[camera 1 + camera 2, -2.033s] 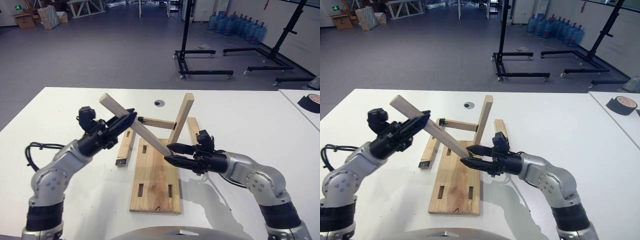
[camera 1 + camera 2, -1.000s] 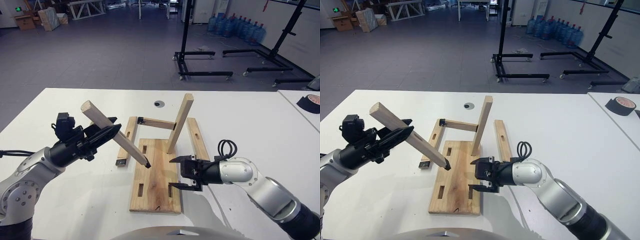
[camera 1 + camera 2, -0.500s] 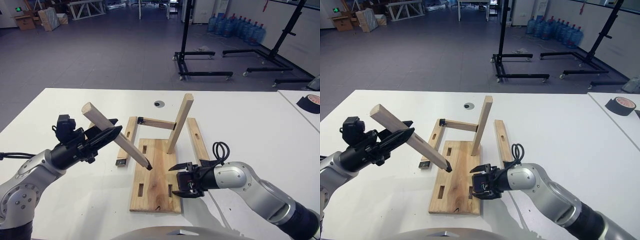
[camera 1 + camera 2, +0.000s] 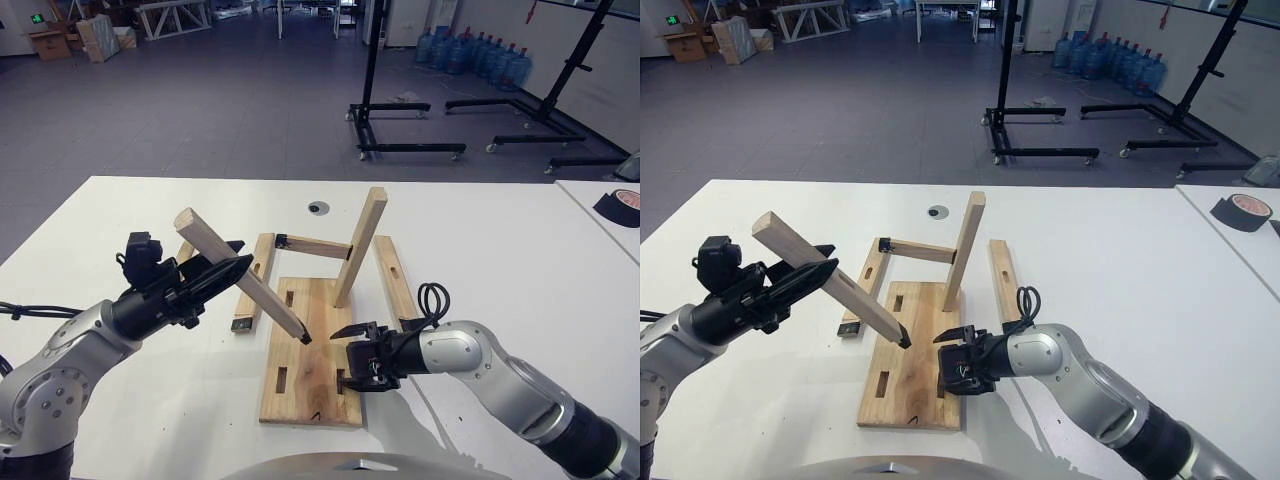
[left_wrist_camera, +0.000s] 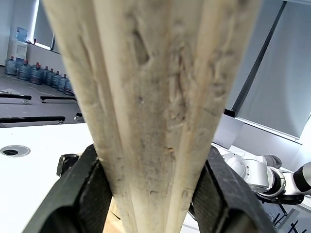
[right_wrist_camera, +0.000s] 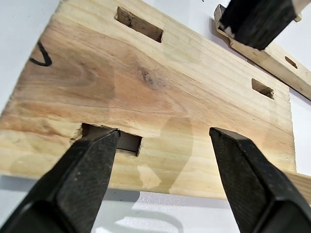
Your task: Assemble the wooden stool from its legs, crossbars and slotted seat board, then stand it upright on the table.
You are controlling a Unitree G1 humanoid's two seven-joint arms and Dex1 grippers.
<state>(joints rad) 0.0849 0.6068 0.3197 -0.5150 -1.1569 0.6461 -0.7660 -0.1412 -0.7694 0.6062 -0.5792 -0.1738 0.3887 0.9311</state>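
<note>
The slotted seat board (image 4: pixel 312 352) lies flat on the white table. One leg (image 4: pixel 362 245) stands upright in its far slot, with a crossbar (image 4: pixel 312 245) joined to it. My left gripper (image 4: pixel 228 264) is shut on another leg (image 4: pixel 250 285), held slanting, its dark-tipped lower end just above the board's left side. In the left wrist view that leg (image 5: pixel 155 97) sits between both fingers (image 5: pixel 80 199). My right gripper (image 4: pixel 346 358) hovers open low over the board's near right slot (image 6: pixel 114 141), with nothing between its fingers (image 6: pixel 82 179).
Two loose slotted bars lie beside the board, one on the left (image 4: pixel 253 280) and one on the right (image 4: pixel 395 280). A cable hole (image 4: pixel 318 207) is farther back. A tape roll (image 4: pixel 620 205) sits at the far right on another table.
My right gripper drew back from the held leg's lower end and dropped to the board's near right slot. My left arm swung the leg left, then edged it back toward the board.
</note>
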